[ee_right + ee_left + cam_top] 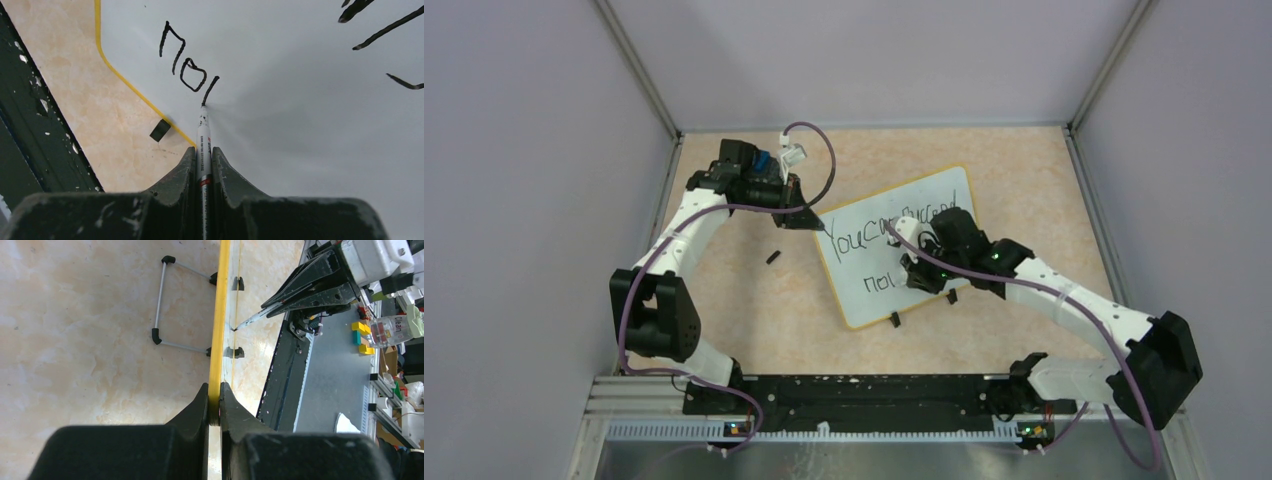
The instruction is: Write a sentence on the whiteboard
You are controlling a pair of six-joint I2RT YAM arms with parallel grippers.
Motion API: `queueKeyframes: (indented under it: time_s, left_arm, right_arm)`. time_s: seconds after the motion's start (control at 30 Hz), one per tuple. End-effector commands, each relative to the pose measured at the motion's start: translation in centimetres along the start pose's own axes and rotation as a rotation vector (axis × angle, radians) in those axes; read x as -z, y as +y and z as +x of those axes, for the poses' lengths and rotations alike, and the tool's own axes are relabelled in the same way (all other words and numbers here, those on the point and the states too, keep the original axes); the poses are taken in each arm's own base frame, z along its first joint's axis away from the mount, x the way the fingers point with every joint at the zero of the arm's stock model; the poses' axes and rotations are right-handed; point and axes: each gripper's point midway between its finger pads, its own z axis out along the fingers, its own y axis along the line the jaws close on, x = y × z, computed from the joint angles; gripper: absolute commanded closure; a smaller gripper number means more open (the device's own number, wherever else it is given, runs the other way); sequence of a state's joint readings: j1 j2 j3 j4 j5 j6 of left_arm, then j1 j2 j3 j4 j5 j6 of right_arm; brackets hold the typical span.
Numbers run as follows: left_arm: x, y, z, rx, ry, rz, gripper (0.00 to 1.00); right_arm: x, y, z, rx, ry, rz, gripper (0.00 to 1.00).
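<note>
The whiteboard is propped up at a slant on the table, right of the middle and turned at an angle, its near-left corner towards the arm bases. The sentence runs across it in black. The first line reads "You can succeed"; the second line below it shows "no" and one more slanted stroke.

The left claw reaches in at the board's far-left corner. Seen from the left wrist, its jaws are pinched almost fully together on the thin yellow rim, the fingers pressing from both sides.

The right claw hangs over the near half of the board. It is closed tight around a marker, which sticks out between the jaws. The tip touches the white surface at the bottom end of that last stroke.

A black clip foot sits on the near rim just beside the marker. A small black piece lies on the table left of the board, apart from it.
</note>
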State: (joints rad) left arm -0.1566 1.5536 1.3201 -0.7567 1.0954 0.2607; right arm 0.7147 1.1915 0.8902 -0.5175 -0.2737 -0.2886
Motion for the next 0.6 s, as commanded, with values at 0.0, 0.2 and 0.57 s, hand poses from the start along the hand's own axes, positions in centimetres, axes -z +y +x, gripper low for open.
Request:
queueKeyframes:
  time_s: [0.0,0.2,0.57]
  left_arm:
    - [-0.6,0.5,1.6,-0.024,0.043,-0.014,1.0]
    - [-0.6,0.5,1.6,-0.023,0.042,-0.014,1.0]
    - [-0.6,0.4,1.5,-0.03,0.04,-0.015,1.0]
  right_arm:
    - [0.3,-0.9,0.3,0.042,-0.003,0.054,1.0]
    - [0.8,-1.5,-1.4,0.043,-0.042,0.079,1.0]
    - [1.9,-3.1,-5.1,0.041,-0.109,0.124,1.0]
